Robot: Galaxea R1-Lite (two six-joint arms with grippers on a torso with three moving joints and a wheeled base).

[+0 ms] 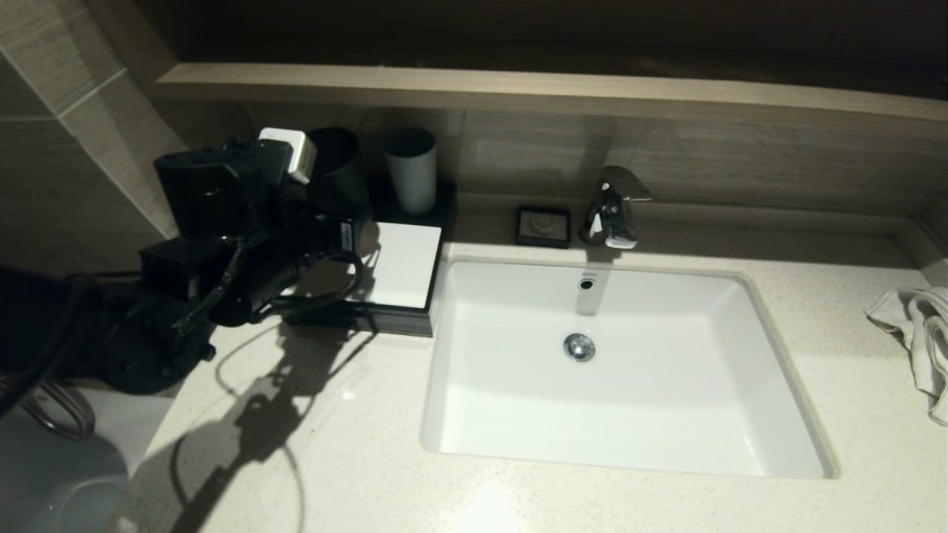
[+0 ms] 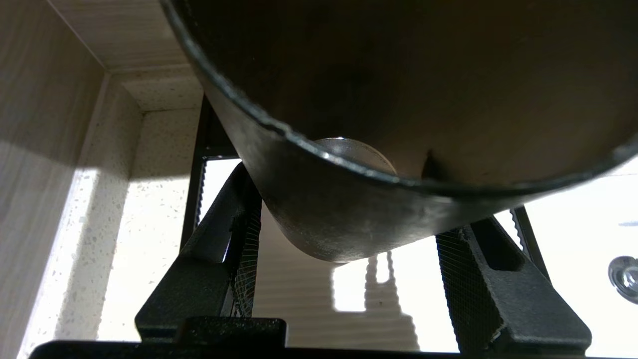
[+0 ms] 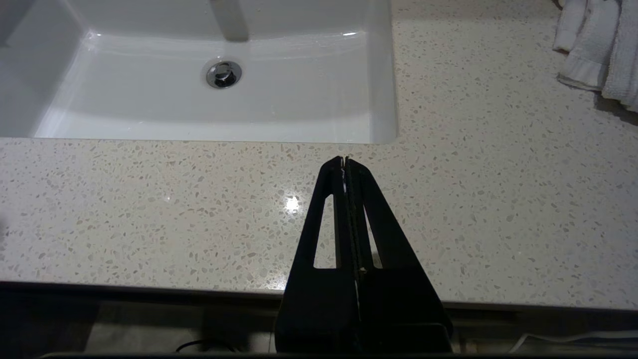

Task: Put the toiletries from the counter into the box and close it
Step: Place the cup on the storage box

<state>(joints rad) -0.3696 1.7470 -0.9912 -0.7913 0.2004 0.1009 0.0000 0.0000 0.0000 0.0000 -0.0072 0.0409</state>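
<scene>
The box (image 1: 404, 263) is low and black with a white top panel, and it stands on the counter (image 1: 355, 444) left of the sink. My left arm (image 1: 222, 192) reaches over its left part. In the left wrist view my left gripper (image 2: 359, 209) is shut on a black cup (image 2: 349, 214). Its mesh fingers (image 2: 244, 234) press the cup's wall from both sides above the box's white top (image 2: 563, 239). No toiletries show in any view. My right gripper (image 3: 345, 160) is shut on nothing and hangs over the counter's (image 3: 149, 209) front strip.
A grey cup (image 1: 409, 169) stands beside the black cup (image 1: 337, 174) at the back of the box. A black soap dish (image 1: 543, 226) and a chrome faucet (image 1: 615, 207) sit behind the white sink (image 1: 770, 385). A white towel (image 1: 918, 333) lies at the far right.
</scene>
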